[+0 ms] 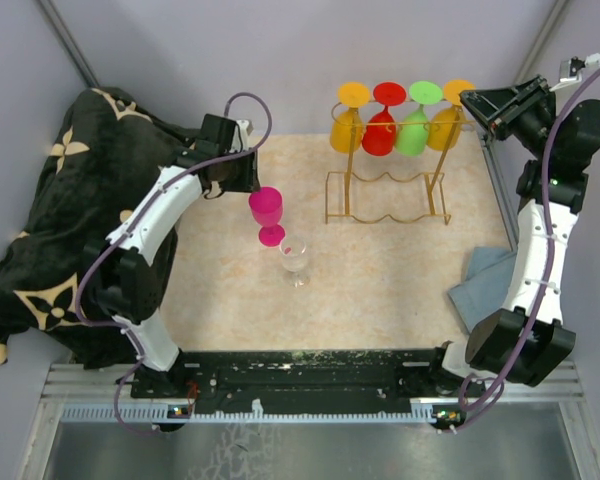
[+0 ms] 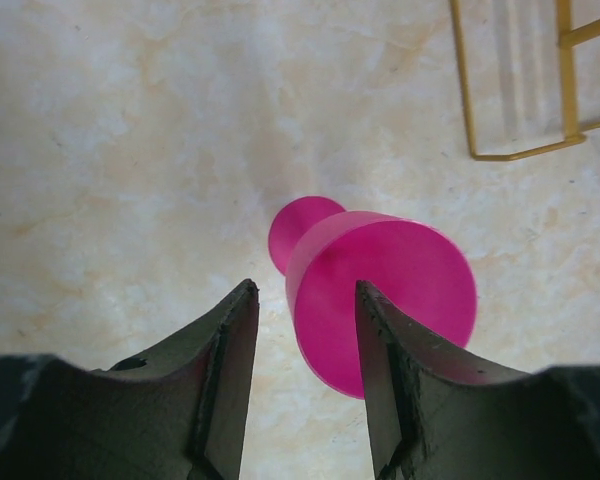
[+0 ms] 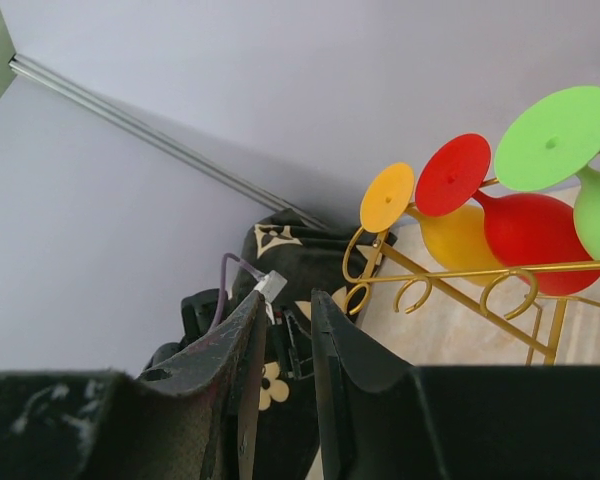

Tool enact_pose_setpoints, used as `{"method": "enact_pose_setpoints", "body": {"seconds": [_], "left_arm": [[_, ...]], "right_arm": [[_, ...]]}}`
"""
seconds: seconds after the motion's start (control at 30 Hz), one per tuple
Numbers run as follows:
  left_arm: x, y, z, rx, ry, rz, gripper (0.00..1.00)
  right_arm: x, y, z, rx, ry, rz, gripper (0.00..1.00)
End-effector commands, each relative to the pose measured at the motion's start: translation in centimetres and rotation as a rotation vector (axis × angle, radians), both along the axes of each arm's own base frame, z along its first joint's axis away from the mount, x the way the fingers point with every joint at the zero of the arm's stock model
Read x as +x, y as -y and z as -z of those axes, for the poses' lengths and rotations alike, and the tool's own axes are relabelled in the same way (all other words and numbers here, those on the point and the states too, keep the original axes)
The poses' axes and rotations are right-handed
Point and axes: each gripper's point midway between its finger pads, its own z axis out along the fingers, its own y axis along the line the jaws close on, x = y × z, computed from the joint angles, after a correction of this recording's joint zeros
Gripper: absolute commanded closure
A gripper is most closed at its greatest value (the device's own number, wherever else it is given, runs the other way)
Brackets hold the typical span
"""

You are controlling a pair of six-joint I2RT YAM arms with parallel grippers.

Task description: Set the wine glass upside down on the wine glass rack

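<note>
Pink wine glass (image 1: 266,212): stands on the table, left of the wine glass rack (image 1: 346,190) and just far of a clear glass (image 1: 295,255).
Axis: vertical, with the mouth up and the foot down; not yet inverted.
Left gripper (image 2: 305,298): half-wide and empty, just far-left of the bowl, probably lining up a side grasp.
Right gripper (image 3: 287,300): narrow gap, holding nothing, raised by the rack's right end and clear of the work.
Rack load: four coloured glasses (image 1: 390,125) hang with their feet up.

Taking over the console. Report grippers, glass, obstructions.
Left gripper open beside pink wine glass, upright on table, ungripped. Right gripper open, empty, by rack. Clear glass close beside the pink one.
</note>
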Motion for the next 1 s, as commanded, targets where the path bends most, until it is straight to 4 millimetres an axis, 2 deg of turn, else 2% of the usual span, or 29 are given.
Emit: {"method": "enact_pose_setpoints", "body": {"seconds": [0.0, 0.2, 0.3, 0.4, 0.53, 0.63, 0.73, 0.97], "left_arm": [[0.3, -1.3, 0.3, 0.135, 0.021, -0.026, 0.50], [0.1, -0.9, 1.4, 0.165, 0.002, -0.016, 0.50], [-0.4, -0.8, 2.2, 0.180, -0.026, -0.010, 0.55], [-0.7, -0.6, 2.5, 0.183, -0.042, -0.004, 0.72], [-0.9, -0.6, 2.8, 0.192, -0.053, -0.010, 0.75], [-0.9, -0.6, 2.8, 0.191, -0.057, -0.017, 0.84], [-1.1, -0.5, 2.9, 0.192, -0.061, -0.027, 1.00], [-1.4, -0.5, 2.4, 0.198, -0.049, -0.038, 1.00]], "right_arm": [[-1.7, -1.2, -2.1, -0.041, 0.086, -0.007, 0.74], [-1.5, -1.2, -1.9, -0.038, 0.082, -0.007, 0.74], [-1.5, -1.2, -1.9, -0.037, 0.081, -0.008, 0.74], [-1.5, -1.2, -1.8, -0.036, 0.080, -0.009, 0.74], [-1.4, -1.2, -1.7, -0.036, 0.078, -0.007, 0.74], [-1.4, -1.3, -1.7, -0.036, 0.078, -0.010, 0.74], [-1.3, -1.4, -1.6, -0.036, 0.076, -0.013, 0.74], [-1.4, -1.6, -1.7, -0.034, 0.080, -0.019, 0.74]]}}
